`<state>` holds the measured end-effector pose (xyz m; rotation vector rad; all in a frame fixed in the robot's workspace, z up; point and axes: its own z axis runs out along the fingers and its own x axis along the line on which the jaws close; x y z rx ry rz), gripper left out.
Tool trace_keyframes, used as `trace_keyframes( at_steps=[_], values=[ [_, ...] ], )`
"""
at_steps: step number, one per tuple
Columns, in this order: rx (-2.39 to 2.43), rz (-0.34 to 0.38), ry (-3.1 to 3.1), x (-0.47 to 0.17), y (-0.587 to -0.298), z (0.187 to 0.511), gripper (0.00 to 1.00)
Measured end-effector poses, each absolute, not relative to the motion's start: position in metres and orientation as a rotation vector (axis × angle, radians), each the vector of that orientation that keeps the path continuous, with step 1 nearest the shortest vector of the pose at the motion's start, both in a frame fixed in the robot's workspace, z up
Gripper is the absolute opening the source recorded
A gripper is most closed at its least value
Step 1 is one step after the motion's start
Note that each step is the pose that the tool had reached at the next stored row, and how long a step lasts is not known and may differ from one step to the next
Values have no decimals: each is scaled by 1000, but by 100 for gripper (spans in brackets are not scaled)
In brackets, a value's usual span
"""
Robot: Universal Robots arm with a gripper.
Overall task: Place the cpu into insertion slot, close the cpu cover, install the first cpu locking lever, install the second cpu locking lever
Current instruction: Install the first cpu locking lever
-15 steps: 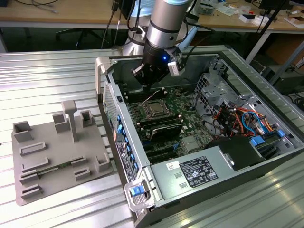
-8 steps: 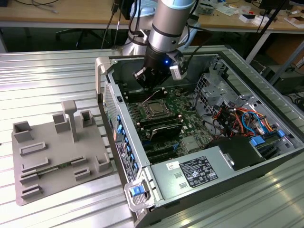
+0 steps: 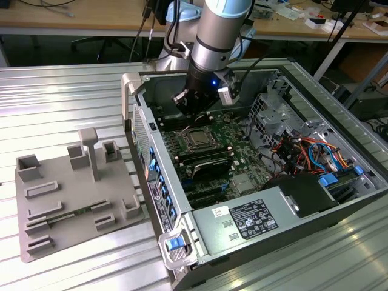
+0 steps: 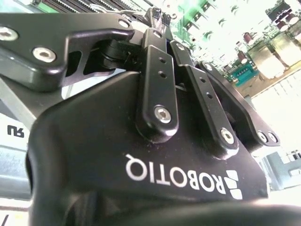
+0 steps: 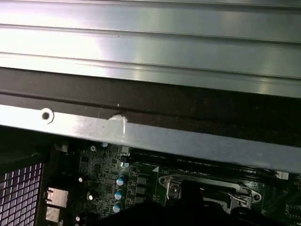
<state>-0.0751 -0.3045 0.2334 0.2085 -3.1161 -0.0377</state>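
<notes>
the arm [image 3: 215,30] is a round silver-grey tube with a light blue cap at its joint. black cables run along it near the top. lower, the wrist part is black, and a small blue light shines on it. a small silver-white block sits at its side. in the second wrist view the gripper [image 4: 160,16] is matt black, with a rounded body, flat link bars and silver screws at the pivots. white letters are printed on the body.
</notes>
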Motion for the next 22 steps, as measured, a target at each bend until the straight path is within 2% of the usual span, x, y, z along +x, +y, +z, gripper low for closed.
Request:
trace_keyframes(
  at_steps=[22],
  values=[
    [208,-38,-3112,-55,-299,219,11]
  ],
)
